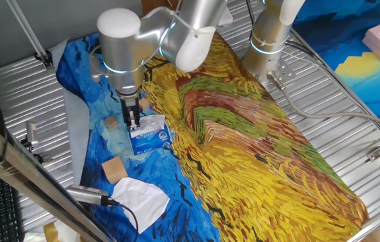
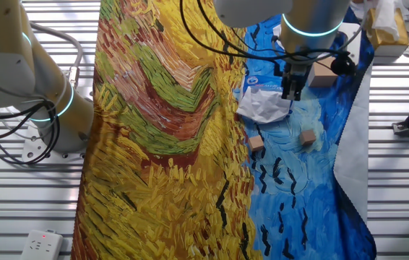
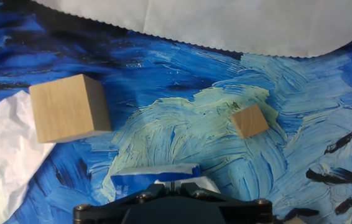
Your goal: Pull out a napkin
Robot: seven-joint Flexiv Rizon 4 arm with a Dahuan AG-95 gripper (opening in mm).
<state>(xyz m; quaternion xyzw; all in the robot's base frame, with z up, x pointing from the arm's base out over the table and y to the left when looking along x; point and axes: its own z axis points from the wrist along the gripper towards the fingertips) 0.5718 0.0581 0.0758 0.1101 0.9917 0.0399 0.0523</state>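
Tissue pack [image 1: 151, 136]: blue-and-white plastic, flat on the painted surface [image 1: 257, 141] near its blue edge.
Napkin [image 2: 266, 105]: white sheet sticking out of the pack.
Gripper [image 1: 132, 121]: directly over the pack; jaws pressed together on the napkin.
Loose tissue [image 1: 140, 196]: lies apart, toward the near corner.

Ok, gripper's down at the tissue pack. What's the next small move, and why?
Probably a short, straight lift. The gripper stands upright at the top of the tissue pack, with white napkin spreading from under its fingers in the other fixed view. Whether the fingers have pinched it is unclear, so lift slowly and watch whether the sheet follows.
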